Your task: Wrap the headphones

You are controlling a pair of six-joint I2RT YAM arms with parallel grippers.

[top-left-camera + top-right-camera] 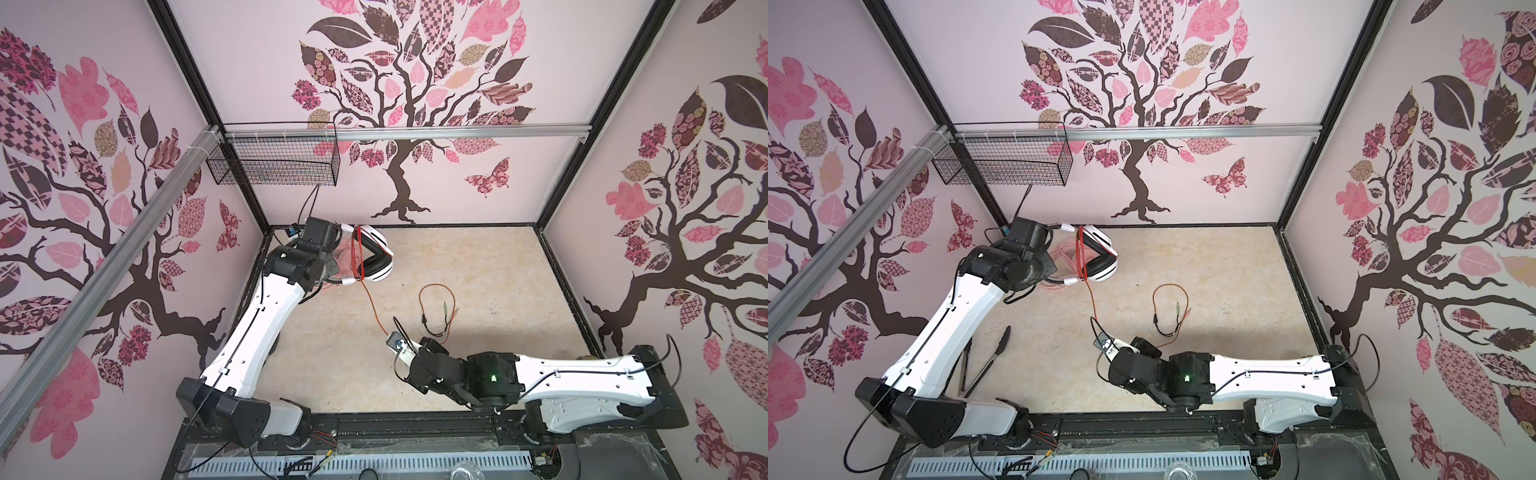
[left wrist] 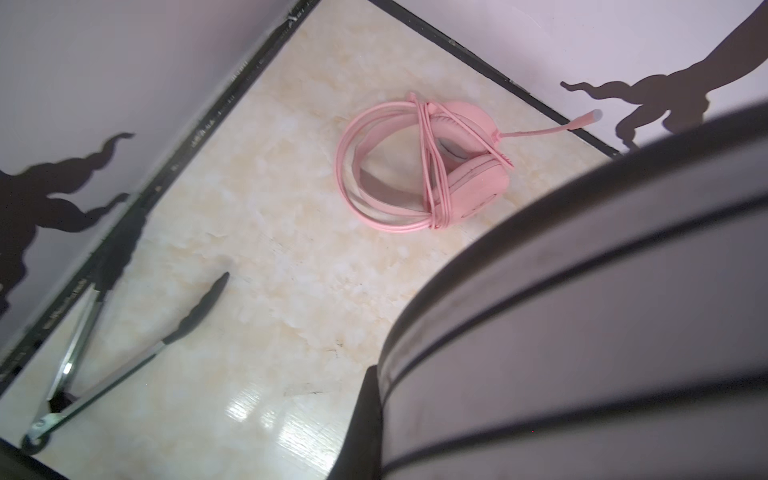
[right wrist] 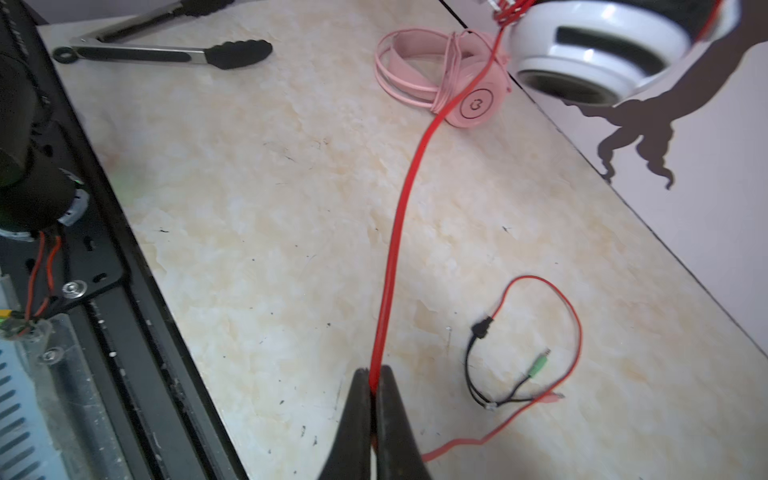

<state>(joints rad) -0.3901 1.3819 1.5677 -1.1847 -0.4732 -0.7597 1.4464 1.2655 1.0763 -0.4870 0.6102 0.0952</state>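
The white headphones (image 1: 376,249) with black ear pads hang above the back left of the table, with my left gripper (image 1: 334,255) shut on their band (image 2: 582,311). The orange-red cable (image 1: 374,307) is looped a few times round the band, then slants down to my right gripper (image 3: 373,376), which is shut on it near the table's middle. Beyond the grip, the cable's loose end (image 1: 436,307) lies in a loop on the table with its plugs (image 3: 540,365). The pink headphones (image 2: 469,195) lie on the table below the white pair, bound in their own pink cable.
Metal tongs (image 1: 984,365) with black tips lie open on the left of the marble-patterned table (image 1: 478,270), beside the left arm. A black wire basket (image 1: 274,162) hangs on the rail at the back left. Walls close in three sides.
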